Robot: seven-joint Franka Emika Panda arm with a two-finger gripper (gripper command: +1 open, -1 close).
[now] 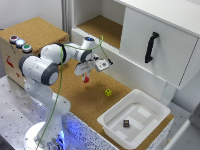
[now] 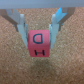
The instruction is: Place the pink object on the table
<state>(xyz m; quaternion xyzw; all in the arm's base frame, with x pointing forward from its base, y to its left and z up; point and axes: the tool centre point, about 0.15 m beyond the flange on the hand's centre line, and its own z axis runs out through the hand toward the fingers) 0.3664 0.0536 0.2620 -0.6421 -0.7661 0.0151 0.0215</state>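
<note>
The pink object point(image 1: 85, 79) is a small reddish-pink cube held at the tips of my gripper point(image 1: 85, 75) well above the table point(image 1: 95, 102). In the wrist view the pink object point(image 2: 38, 44) shows dark letters D and H. It sits between the two fingers of the gripper point(image 2: 38, 40), which close in on its sides. The cork table point(image 2: 65, 67) lies beneath it. The cube does not touch the cork.
A yellow cube point(image 1: 108, 92) lies on the cork toward the exterior view's right. A white tub point(image 1: 107, 120) holds a small dark cube point(image 1: 126, 123). A cork-topped box point(image 1: 37, 29) with coloured buttons stands at the left. A white cabinet point(image 1: 170, 35) with a black handle point(image 1: 151, 47) stands behind.
</note>
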